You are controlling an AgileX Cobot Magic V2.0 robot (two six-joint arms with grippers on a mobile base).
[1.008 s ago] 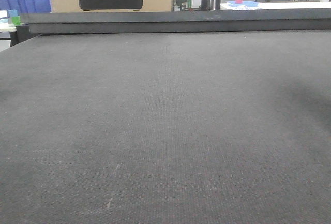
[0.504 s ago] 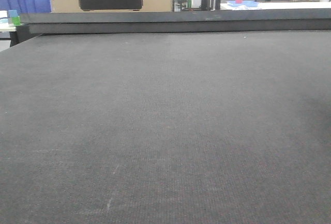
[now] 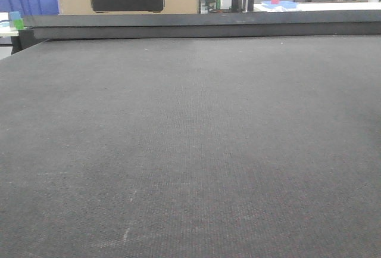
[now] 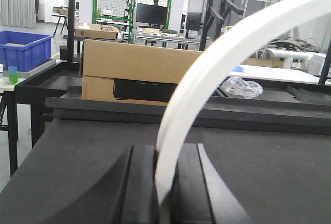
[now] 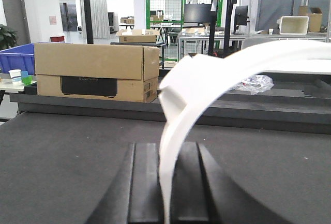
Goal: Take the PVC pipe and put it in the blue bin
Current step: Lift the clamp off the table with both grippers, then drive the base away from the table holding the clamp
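Grips the PVC pipe in the left gripper, both black fingers pressed flat against its lower end; rises from between them as a white curved band, bending up and away to the right until cut by the frame edge (far end out of sight, so nothing to say of its tip). Clenches the right gripper in the same way on a white arched strip, pinched between two dark fingers and curving up to the right, with a stepped, broader shoulder partway along; cannot tell whether the same piece as on the left or another.

Held in the air over a dark grey table mat, not touching it so far as either wrist view shows; well apart from the blue bin, off the mat altogether, away to the left on other furniture, with a small green cup just beside it. Straight ahead, past a black raised ledge along the mat's far edge, a brown cardboard box with a black panel in its front face; right of the box, a crumpled clear plastic bag. From the front-facing view, only the broad mat, the box at the top, the bin's corner at upper left with the cup below it, and in the background at upper right a shallow blue tray carrying a small red block.
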